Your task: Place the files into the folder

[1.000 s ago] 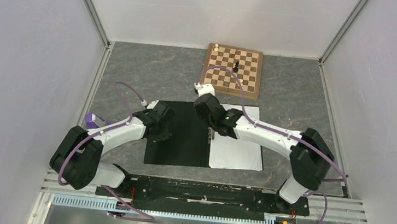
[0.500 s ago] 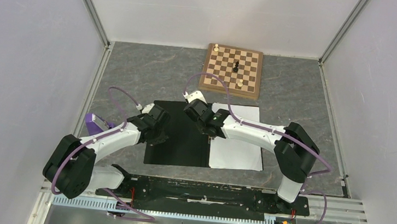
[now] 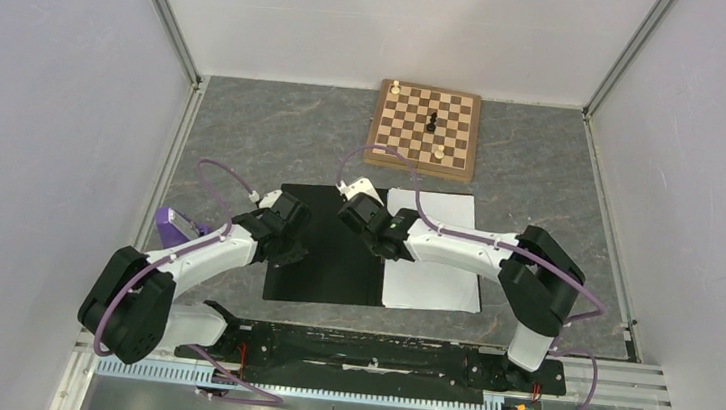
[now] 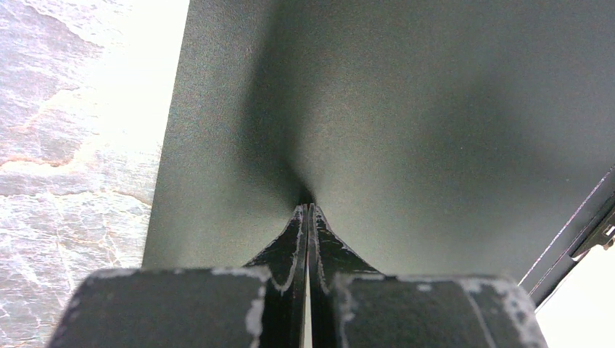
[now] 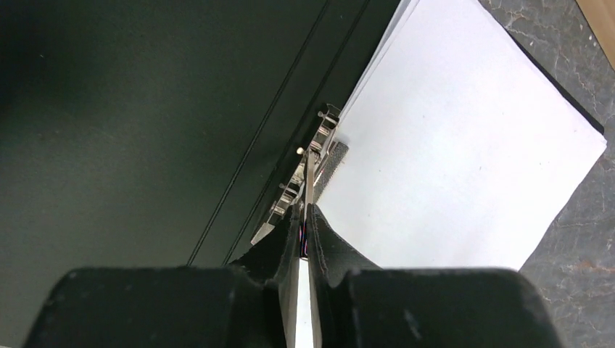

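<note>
Two grippers meet one flat folder (image 3: 327, 272), black inside, lying open mid-bench (image 3: 265, 135). The left gripper (image 4: 304, 206) is clenched on nothing, its tips pressing the folder's left leaf. The right gripper (image 5: 304, 209) is pinched nearly together on the thin lever of the one metal spine clip (image 5: 319, 141). One stack of white paper sheets (image 3: 437, 282) lies on the right leaf; their number cannot be told. Farther back sits one wooden chessboard (image 3: 425, 129) carrying three pieces; one purple wedge-shaped metronome (image 3: 168, 221) shows at the left.
</note>
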### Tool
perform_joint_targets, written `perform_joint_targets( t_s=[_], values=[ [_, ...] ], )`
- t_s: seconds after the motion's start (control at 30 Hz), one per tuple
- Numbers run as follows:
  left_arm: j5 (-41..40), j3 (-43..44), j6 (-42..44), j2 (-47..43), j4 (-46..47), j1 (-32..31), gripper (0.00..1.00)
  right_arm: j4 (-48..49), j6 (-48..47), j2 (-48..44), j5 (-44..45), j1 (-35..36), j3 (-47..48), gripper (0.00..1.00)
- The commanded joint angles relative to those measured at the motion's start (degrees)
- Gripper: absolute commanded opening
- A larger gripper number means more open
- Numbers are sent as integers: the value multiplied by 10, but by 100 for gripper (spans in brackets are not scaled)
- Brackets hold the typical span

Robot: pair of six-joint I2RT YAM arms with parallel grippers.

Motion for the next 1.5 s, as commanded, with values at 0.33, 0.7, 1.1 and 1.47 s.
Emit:
perform_joint_targets(
  t_s=[0.33,0.7,1.1,1.47],
  values=[
    [12,13,-26,-4,-7,2,2,77,4,-70,5,-8,-121,4],
    [64,-6,-62,11,30,-38,2,115,-18,-83,-22,-48,-150,3],
    [103,-49,-72,20,73,-65,2,81,-11,-59,-44,-48,-78,10],
    [105,-58,-73,20,89,-65,2,36,-2,-50,-25,-39,-31,16]
  ],
)
